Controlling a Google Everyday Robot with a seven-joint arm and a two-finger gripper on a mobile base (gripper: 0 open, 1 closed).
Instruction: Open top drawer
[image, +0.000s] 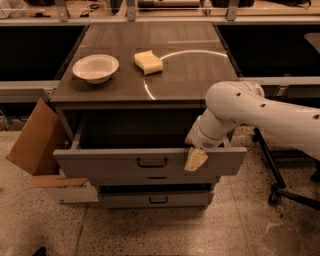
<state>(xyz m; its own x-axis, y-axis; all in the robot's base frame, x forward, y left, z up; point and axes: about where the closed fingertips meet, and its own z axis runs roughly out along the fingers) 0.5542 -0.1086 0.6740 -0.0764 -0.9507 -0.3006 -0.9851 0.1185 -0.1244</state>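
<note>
Hand (195, 159) at right front of top drawer (100, 164).

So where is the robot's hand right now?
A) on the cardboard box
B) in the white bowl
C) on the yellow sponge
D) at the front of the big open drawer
D: the gripper is at the front of the pulled-out top drawer, just right of its handle.
</note>
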